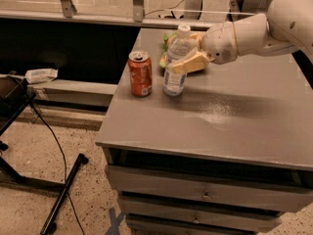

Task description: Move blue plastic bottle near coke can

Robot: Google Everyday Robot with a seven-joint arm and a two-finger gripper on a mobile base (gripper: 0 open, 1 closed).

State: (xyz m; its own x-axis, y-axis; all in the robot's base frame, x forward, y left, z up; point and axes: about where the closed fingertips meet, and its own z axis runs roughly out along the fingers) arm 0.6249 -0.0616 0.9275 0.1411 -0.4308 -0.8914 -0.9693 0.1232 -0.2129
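The blue plastic bottle (pixel 174 65) is clear with a white cap and a pale label. It stands upright on the grey table (pixel 220 121), just right of the coke can (pixel 140 73). The can is orange-red with a silver top and stands near the table's left edge. My gripper (pixel 188 58) reaches in from the right on a white arm and is opening around the bottle at mid-height. Its tan fingers (pixel 191 62) wrap the bottle's upper body.
A green snack bag (pixel 166 45) lies behind the bottle, mostly hidden by it and the gripper. The table has drawers below its front edge. A black stand and cables (pixel 54 180) lie on the floor at the left. A low ledge runs behind.
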